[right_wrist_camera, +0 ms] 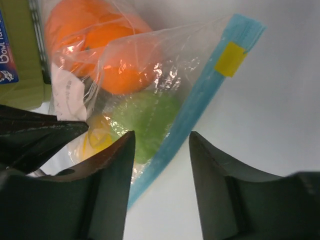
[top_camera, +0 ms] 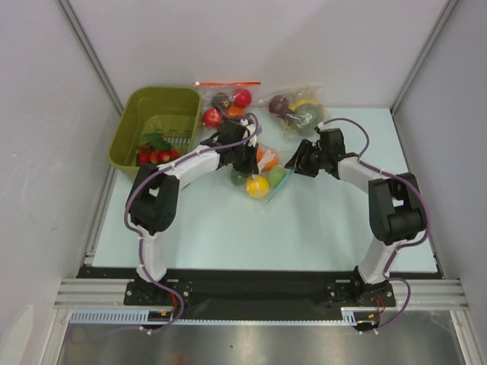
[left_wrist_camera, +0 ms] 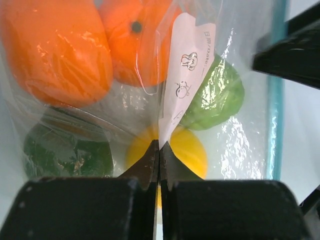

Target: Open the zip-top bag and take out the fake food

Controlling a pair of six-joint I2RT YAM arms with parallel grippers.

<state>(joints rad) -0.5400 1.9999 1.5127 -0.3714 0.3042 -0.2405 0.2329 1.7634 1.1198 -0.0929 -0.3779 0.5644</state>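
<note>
Pale table top (top_camera: 319,228), white walls, metal framing round it. The clear crinkly plastic zip-top bag (top_camera: 266,173) lies mid-table between the two black arms.

The left gripper (left_wrist_camera: 159,150) is clenched tight on the bag's film. The bottom tip of the small white label (left_wrist_camera: 182,75) runs right down into its pinched jaws. Just past its fingertips, inside the bag, is the fake food: glossy orange plastic fruit (left_wrist_camera: 135,40) far ahead, round yellow fruit (left_wrist_camera: 192,152) straight ahead and closest, light-green fruit (left_wrist_camera: 220,95) ahead to its right, dark-green fruit (left_wrist_camera: 65,150) ahead to its left. A bigger orange shape sits at its far left; I can't tell what it is.

The right gripper (right_wrist_camera: 161,140) has its jaws apart, straddling the light-blue zip strip (right_wrist_camera: 200,95), which runs up and away between them. Nothing is gripped. A small yellow tab (right_wrist_camera: 231,58) sits on the strip farther ahead. The zip looks closed and the fruit is all still inside.

Beyond the left arm is an olive-green plastic basket (top_camera: 152,114) with small red cherry tomatoes (top_camera: 156,156). Behind both grippers are a clear bag with red-orange zip strip (top_camera: 226,103) and a clear bag of purple and dark-green fruit (top_camera: 297,110).
</note>
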